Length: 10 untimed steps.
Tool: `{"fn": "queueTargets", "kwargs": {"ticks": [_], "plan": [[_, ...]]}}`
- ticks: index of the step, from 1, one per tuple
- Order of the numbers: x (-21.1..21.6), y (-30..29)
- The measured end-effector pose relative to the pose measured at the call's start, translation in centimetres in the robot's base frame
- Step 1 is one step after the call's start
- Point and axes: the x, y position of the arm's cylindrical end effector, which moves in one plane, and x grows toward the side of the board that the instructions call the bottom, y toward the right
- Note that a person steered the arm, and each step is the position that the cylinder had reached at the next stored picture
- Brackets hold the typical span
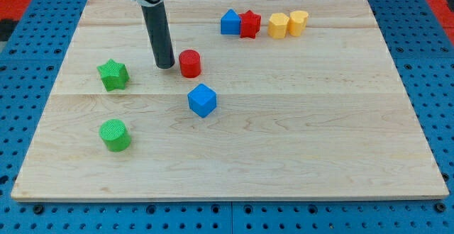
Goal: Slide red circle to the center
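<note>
My tip (pixel 165 65) (a plain dark rod, no pincer to report) sits just left of the small red cylindrical block (pixel 189 63), toward the board's top edge, seemingly placed to push it centreward.

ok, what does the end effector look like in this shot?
A straight, smooth, dark grey-black cylindrical rod, ending in my tip. At the view's top it enters a wider black round mount with a pale ring. No cables, markings or labels show. No gripper fitted.
</note>
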Motion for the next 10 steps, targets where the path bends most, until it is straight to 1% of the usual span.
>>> {"fn": "queueTargets", "kwargs": {"ticks": [1, 2, 3, 4, 5, 7, 8, 10], "plan": [[-3.3, 1.3], [-5.1, 2.0], [-5.1, 2.0], [-1.5, 1.5], [-0.5, 1.3], [0.0, 1.3], [-0.4, 3.1], [-0.3, 2.7]]}}
